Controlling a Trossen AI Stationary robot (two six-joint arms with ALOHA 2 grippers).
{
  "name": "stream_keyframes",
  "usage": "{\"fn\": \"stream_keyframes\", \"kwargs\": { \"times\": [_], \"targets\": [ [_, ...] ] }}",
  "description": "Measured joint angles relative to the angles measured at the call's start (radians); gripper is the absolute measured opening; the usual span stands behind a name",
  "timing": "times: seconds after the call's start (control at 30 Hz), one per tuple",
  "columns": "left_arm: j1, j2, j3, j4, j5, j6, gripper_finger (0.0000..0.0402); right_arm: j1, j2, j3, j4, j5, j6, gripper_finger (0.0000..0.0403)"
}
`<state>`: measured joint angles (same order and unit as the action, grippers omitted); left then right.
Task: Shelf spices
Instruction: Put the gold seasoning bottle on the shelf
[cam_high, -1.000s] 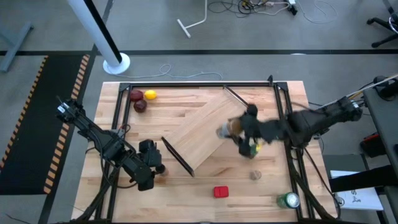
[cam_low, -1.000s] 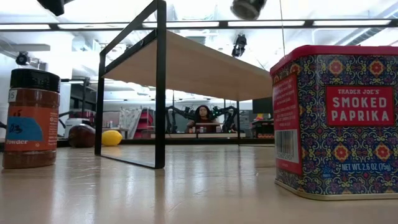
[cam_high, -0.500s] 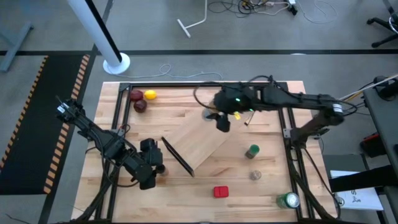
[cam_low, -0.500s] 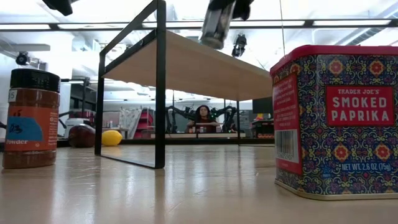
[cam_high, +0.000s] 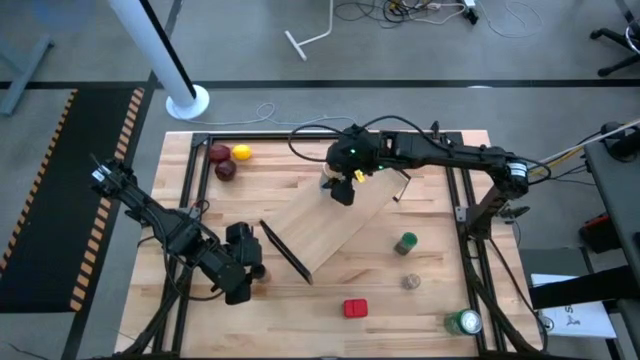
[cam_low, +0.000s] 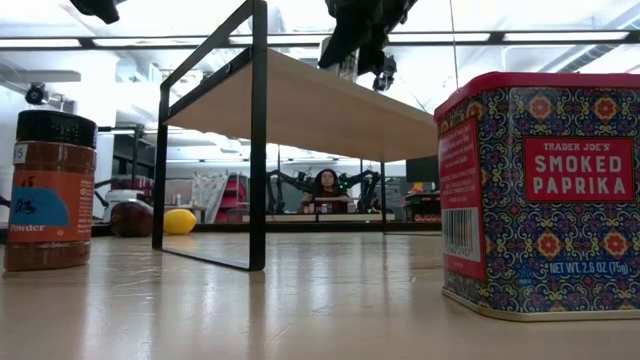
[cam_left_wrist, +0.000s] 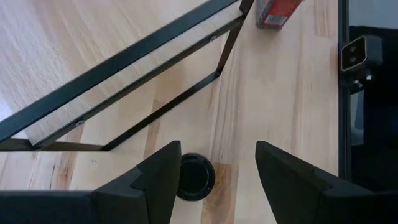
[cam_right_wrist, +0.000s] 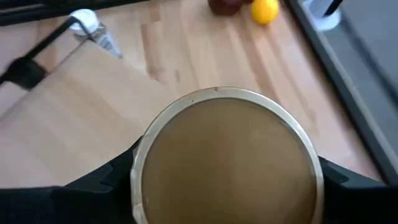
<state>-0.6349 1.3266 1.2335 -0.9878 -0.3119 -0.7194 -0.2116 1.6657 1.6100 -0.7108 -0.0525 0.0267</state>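
My right gripper (cam_high: 342, 187) is shut on the tan cylindrical jar (cam_right_wrist: 227, 163) over the far-left part of the shelf (cam_high: 335, 215), a pale board on black rails. In the low view the jar (cam_low: 348, 62) hangs just above the board (cam_low: 300, 100). My left gripper (cam_high: 240, 268) is open over the black-lidded jar (cam_left_wrist: 194, 177), whose lid shows between its fingers, untouched. That jar (cam_low: 50, 190) stands on the table. The green-lidded jar (cam_high: 405, 243), the tiny grey-lidded jar (cam_high: 411, 282) and the red boxy tin (cam_high: 355, 308) also stand on the table. My right gripper pinches the tan jar by its round wall, one finger (cam_right_wrist: 115, 177) on each side, coming from above. The jar's round end (cam_right_wrist: 227, 124) faces the wrist camera and hides the place of contact. Whether its base touches the shelf board, I cannot tell.
Red and yellow fruits (cam_high: 226, 160) lie at the table's far left corner. A green drink can (cam_high: 463, 322) stands at the near right corner. The red tin (cam_low: 540, 195) stands close before the low camera. A black frame (cam_high: 300, 137) edges the tabletop.
My right gripper has swung from the shelf's right side, beside the green-lidded jar, toward the table's far left, carrying the tan jar over the shelf board. The green-lidded jar now stands uncovered on the table. The left arm has kept still.
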Motion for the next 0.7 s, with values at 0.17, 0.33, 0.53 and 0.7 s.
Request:
{"fn": "stream_keyframes", "kwargs": {
  "times": [0.17, 0.33, 0.53, 0.7],
  "targets": [
    [0.000, 0.000, 0.000, 0.005, -0.020, 0.000, 0.0197, -0.005, 0.000, 0.000, -0.040, -0.008, 0.027, 0.0258],
    [0.001, 0.000, 0.000, 0.010, -0.021, 0.000, 0.0197, -0.005, 0.000, 0.000, -0.054, -0.035, 0.026, 0.0287],
    [0.001, 0.000, 0.000, 0.011, -0.021, 0.000, 0.0197, -0.005, 0.000, 0.001, -0.050, -0.034, 0.026, 0.0336],
    [0.002, 0.000, 0.000, 0.011, -0.021, 0.002, 0.0197, -0.005, -0.007, 0.001, -0.050, -0.034, 0.020, 0.0333]
  ]
}}
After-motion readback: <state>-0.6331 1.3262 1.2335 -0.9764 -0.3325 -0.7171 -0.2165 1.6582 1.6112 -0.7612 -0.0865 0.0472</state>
